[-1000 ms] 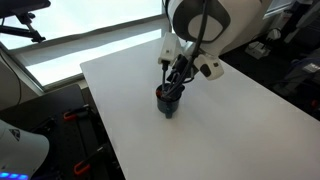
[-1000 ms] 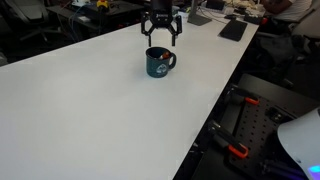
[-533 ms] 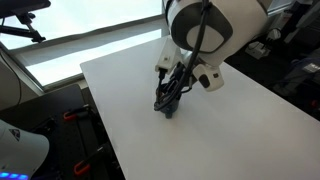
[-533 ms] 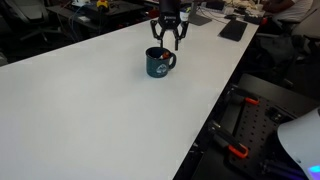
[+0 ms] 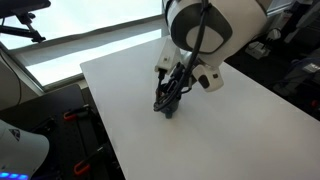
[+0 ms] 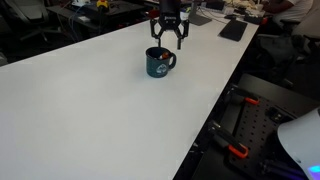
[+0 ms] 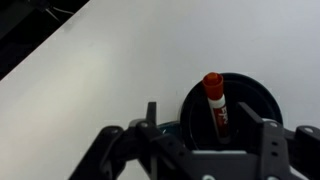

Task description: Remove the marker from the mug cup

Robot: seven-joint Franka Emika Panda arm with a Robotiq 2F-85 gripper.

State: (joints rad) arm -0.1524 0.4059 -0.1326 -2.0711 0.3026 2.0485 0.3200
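The dark mug cup [image 6: 158, 63] stands on the white table [image 6: 90, 110], its handle to the right in this view. In the wrist view the mug [image 7: 250, 100] holds the marker [image 7: 214, 100], which stands upright with its red-orange cap at the top, leaning on the rim. My gripper [image 7: 210, 128] is open, with one finger on each side of the marker and just above the mug's mouth. In both exterior views the gripper [image 6: 170, 38] [image 5: 170, 93] hovers at the mug's top. The gripper largely hides the mug [image 5: 168, 106] in an exterior view, and the marker's top is discernible in the other one.
The table [image 5: 230, 130] is a bare white top with edges close on several sides. A flat black object [image 6: 232, 30] lies at its far end. Dark equipment with red clamps [image 6: 236, 150] sits below the table edge.
Over the last second the gripper has shifted slightly sideways over the mug and tilted. It has stayed put over the last half second. The mug has not moved.
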